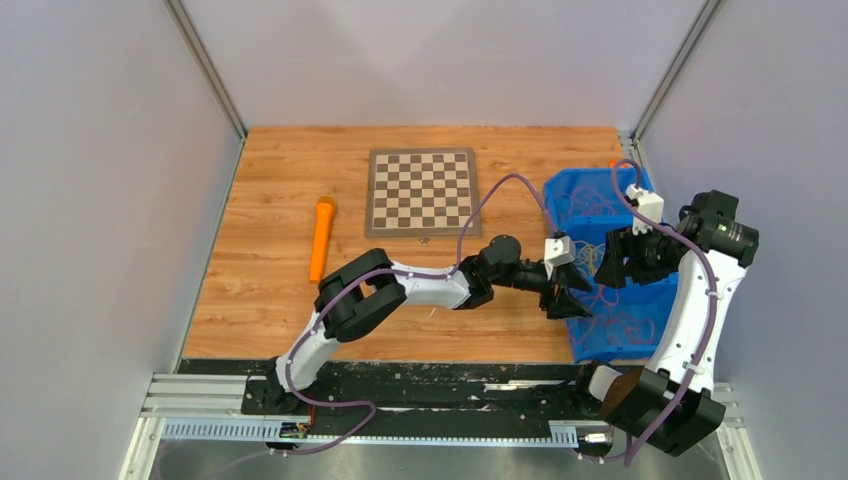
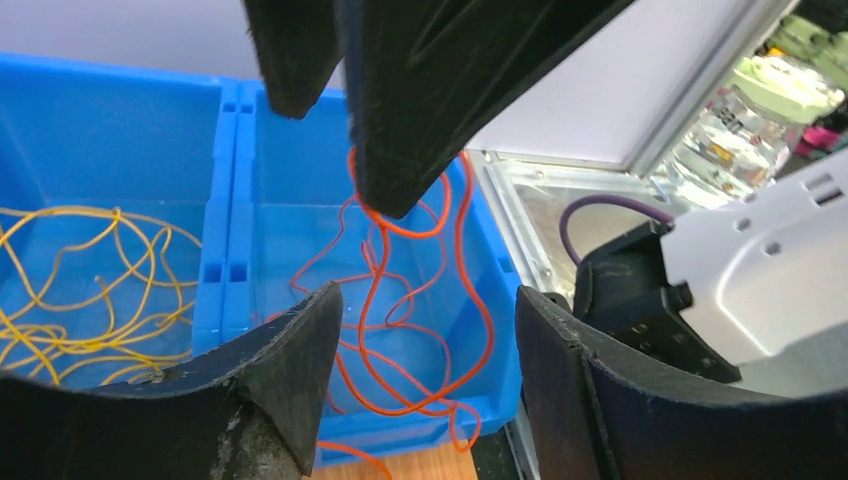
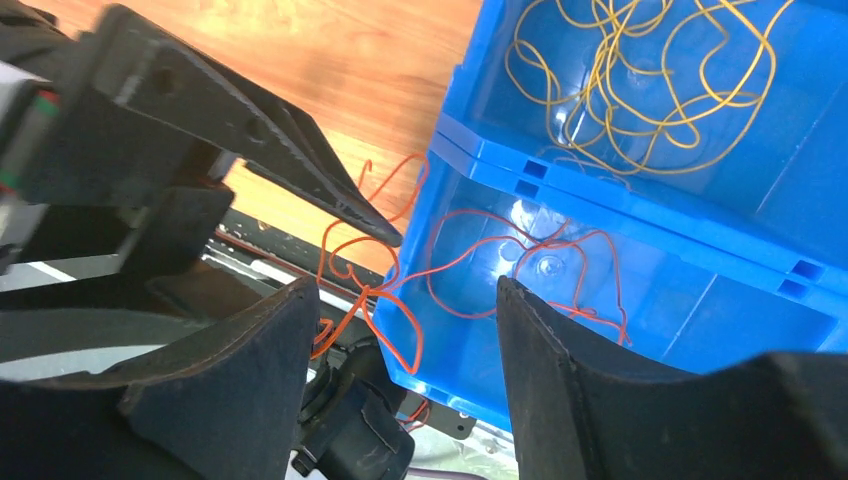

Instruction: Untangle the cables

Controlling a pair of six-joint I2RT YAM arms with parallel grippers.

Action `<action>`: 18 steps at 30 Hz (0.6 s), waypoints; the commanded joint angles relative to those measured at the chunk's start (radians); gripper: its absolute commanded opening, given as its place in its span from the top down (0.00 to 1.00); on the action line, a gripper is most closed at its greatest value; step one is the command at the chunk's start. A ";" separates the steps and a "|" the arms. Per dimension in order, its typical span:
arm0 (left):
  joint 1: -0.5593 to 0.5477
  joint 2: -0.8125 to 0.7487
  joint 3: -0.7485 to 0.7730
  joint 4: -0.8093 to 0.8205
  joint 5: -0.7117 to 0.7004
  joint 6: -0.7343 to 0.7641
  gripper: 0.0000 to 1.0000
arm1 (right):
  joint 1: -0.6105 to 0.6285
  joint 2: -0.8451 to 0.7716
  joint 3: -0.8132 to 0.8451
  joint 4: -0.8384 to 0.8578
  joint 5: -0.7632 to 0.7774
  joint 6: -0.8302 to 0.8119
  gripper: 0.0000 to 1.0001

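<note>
Reddish-orange cables (image 2: 400, 330) lie in loose loops in the near compartment of the blue bin (image 2: 230, 200). A few loops hang in the air between the grippers. Yellow cables (image 3: 640, 80) fill the compartment beyond. My left gripper (image 2: 428, 293) is open over the bin's left edge, the orange loops showing past its jaws. My right gripper (image 3: 405, 290) hangs open above the middle of the bin with nothing clamped. In the top view both grippers, left (image 1: 572, 300) and right (image 1: 605, 268), face each other closely over the bin (image 1: 560, 195).
An orange cylinder (image 1: 322, 238) lies on the wooden table at the left, and a chessboard (image 1: 422, 190) sits at the back centre. The bin stands against the right wall. A metal frame rail (image 2: 520, 230) runs just outside the bin.
</note>
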 commanded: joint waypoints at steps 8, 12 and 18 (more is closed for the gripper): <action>-0.015 0.085 0.109 0.055 -0.104 -0.114 0.92 | -0.006 -0.004 0.135 0.003 -0.143 0.140 0.35; -0.019 0.105 0.160 -0.034 -0.078 -0.083 1.00 | -0.011 0.036 0.248 0.004 -0.214 0.196 0.20; -0.030 0.109 0.240 -0.188 -0.069 0.002 1.00 | -0.018 0.098 0.368 0.014 -0.268 0.257 0.02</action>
